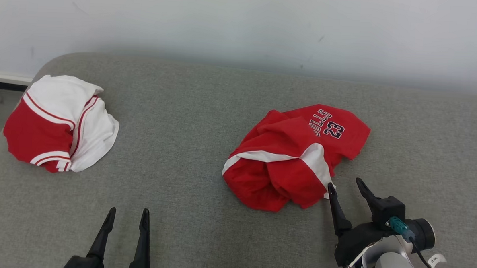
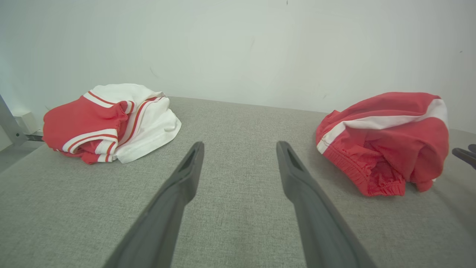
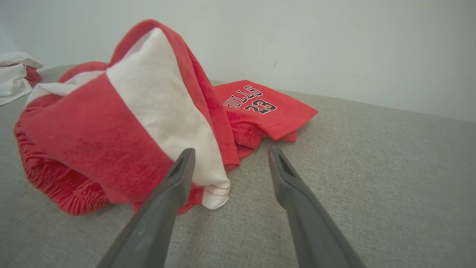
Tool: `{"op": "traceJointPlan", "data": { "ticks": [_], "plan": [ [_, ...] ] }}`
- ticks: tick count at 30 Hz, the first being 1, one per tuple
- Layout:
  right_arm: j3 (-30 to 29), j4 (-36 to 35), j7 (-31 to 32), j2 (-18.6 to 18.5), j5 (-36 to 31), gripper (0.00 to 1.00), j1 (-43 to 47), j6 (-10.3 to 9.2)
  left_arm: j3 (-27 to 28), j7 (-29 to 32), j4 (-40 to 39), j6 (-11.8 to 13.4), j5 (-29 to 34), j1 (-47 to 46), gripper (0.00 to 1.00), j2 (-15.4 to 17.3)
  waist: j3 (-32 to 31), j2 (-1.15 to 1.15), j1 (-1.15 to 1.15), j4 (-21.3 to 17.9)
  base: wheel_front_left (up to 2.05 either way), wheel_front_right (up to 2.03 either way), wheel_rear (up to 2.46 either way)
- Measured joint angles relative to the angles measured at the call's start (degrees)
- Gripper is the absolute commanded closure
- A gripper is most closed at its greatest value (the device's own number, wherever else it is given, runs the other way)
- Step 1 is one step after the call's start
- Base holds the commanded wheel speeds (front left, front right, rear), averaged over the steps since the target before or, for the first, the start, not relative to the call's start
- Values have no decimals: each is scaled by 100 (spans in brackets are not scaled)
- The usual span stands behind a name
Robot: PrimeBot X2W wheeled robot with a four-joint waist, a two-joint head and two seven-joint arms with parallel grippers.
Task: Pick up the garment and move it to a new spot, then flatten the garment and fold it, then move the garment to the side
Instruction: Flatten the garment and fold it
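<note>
Nearest us in the head view, our left jaws stand wide apart at 7 o'clock, holding nothing, over the bare grey cloth-covered tabletop (image 1: 186, 228). At 5 o'clock our right jaws are spread just as wide and empty. One fingertip (image 1: 332, 189) is right at the white-banded hem of the crumpled red garment (image 1: 285, 168); we cannot tell whether it touches. That garment lies right of centre, its "23" print toward 1 o'clock. Farther off at 9 o'clock sits a red-and-white garment (image 1: 58, 122), well apart, before the pale wall (image 1: 243, 25).
</note>
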Motion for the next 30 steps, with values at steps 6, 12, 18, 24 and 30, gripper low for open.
{"op": "traceJointPlan", "data": {
  "ticks": [6,12,18,24,30],
  "plan": [
    [68,787,0,-133,-2,0,-301,0,-130,0,23,-7,-10,-71,0,0,110,0,0,261,0,0,0],
    [89,1459,-2,-155,140,51,-623,0,-157,0,29,-16,-9,-146,0,0,245,0,0,472,0,0,0],
    [151,1466,-4,-182,308,100,-710,0,-109,0,55,-9,-9,-156,0,0,251,0,0,549,0,0,0],
    [47,520,0,-335,400,100,-102,0,-59,0,69,-7,-47,31,0,0,68,0,-1,400,0,0,0],
    [11,-802,1,-530,413,100,680,0,-37,0,67,-8,-93,73,0,-1,-110,0,-1,44,0,0,0]
  ]
}}
